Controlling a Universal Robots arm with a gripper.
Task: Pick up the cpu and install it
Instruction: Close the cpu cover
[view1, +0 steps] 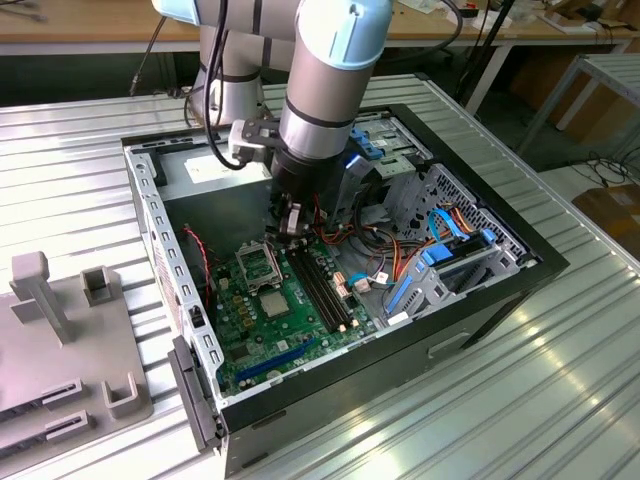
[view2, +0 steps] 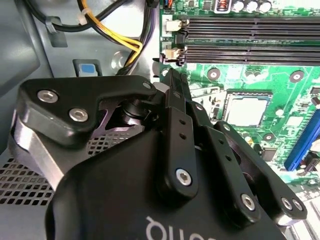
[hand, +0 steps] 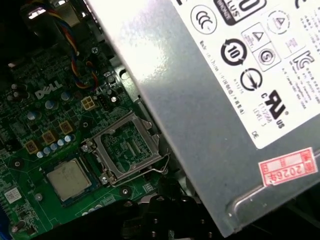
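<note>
One robot arm (view1: 320, 70), one open computer case (view1: 480, 310), one green motherboard (view1: 262, 338), one cpu (hand: 68, 178), one open socket frame (hand: 127, 147), one grey power supply box (hand: 200, 100).

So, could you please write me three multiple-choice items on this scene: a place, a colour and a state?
1. Where is the cpu? A) on the board beside the frame B) on the table C) on the power supply
2. What colour is the board? A) blue B) green C) red
3. The cpu is: A) standing on edge B) lying flat, apart from the tool C) gripped and lifted
Answers: 1 A, it sits next to the frame; 2 B, green in all views; 3 B, the tool hangs clear of it.
</note>
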